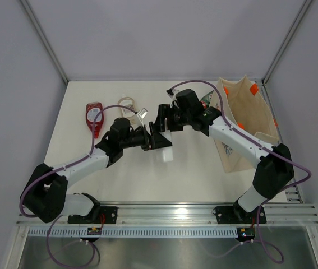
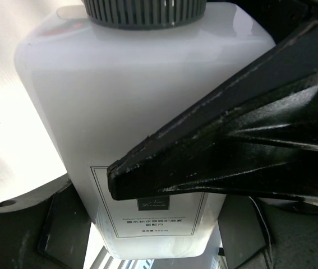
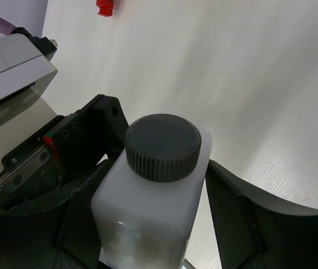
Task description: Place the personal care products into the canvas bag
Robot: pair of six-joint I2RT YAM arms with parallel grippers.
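A white square bottle [image 1: 166, 152] with a grey ribbed cap [image 3: 163, 147] hangs above the table's middle. My left gripper [image 1: 157, 140] is shut on its lower body [image 2: 136, 112], one pad on each side [image 2: 63, 224]. My right gripper [image 1: 164, 120] straddles the same bottle [image 3: 147, 207] near the cap, still open, with a thin gap at its right finger [image 3: 226, 196]. That finger crosses the left wrist view [image 2: 231, 140]. The canvas bag [image 1: 248, 112] stands at the right. A red bottle [image 1: 94, 115] lies at the back left.
A clear bottle [image 1: 128, 103] and a small clear item [image 1: 143, 114] lie behind the grippers. A green red-capped bottle [image 1: 206, 100] sits next to the bag's left side. White walls close in the table on three sides.
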